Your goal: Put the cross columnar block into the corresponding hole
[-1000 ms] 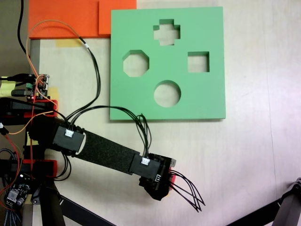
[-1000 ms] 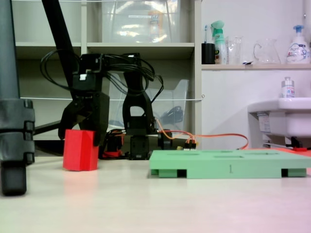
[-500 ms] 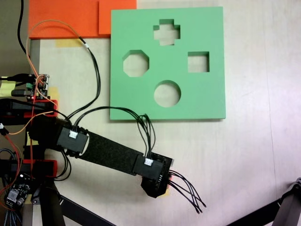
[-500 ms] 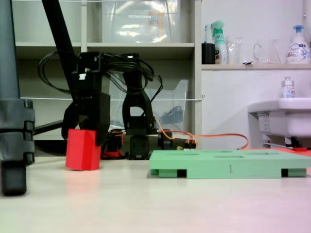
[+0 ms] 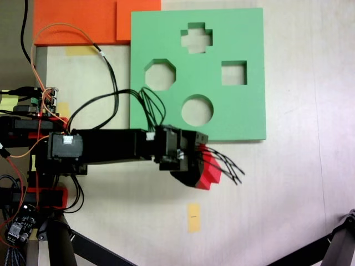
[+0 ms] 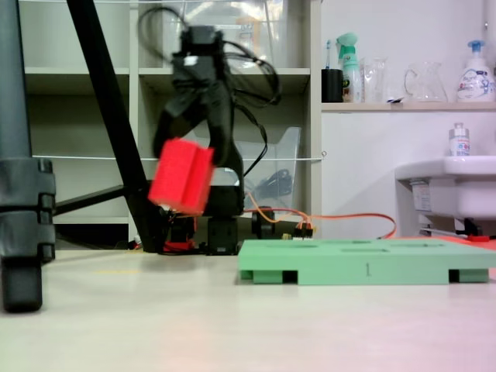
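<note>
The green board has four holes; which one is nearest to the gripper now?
The round hole, in the board's lower middle in the top-down fixed view. The gripper with the red block is just below it; octagon, square and cross holes lie farther up.

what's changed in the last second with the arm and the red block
The tool has lifted the small red foam cross block off the table, tilted, and swung it toward the square green foam board. A yellow tape mark is now uncovered. The board and its plus-shaped cutout stayed put.
</note>
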